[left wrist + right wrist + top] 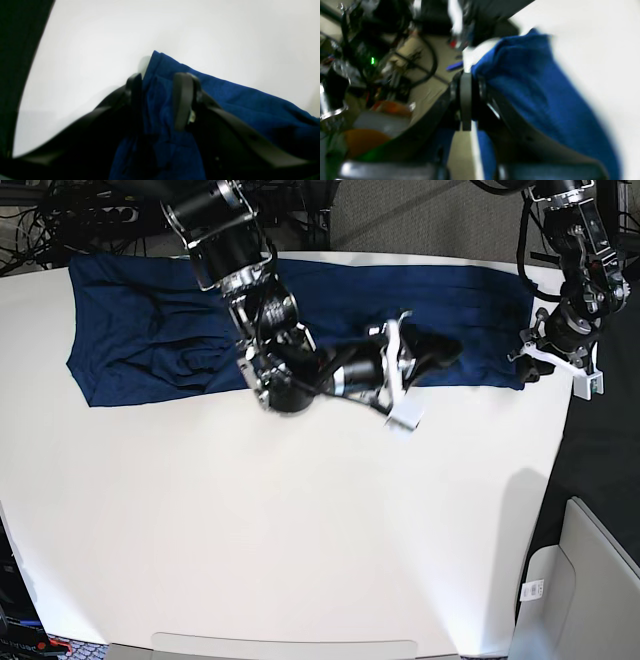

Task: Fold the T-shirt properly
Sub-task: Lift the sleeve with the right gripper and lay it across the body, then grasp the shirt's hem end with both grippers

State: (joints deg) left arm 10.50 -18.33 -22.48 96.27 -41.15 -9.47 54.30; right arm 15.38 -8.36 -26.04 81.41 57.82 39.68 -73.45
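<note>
Right claw (466, 100): pinched together but empty above the shirt (150, 320), frame centre.
Left claw (160, 100): part open above the shirt's edge, right side.
Shirt: spread along the upper part of the white counter (280, 520).

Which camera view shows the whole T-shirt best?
The base view: the T-shirt lies spread along the table's far edge. The left wrist view shows only a corner between the left gripper's jaws; the right wrist view only blurred folds.
</note>
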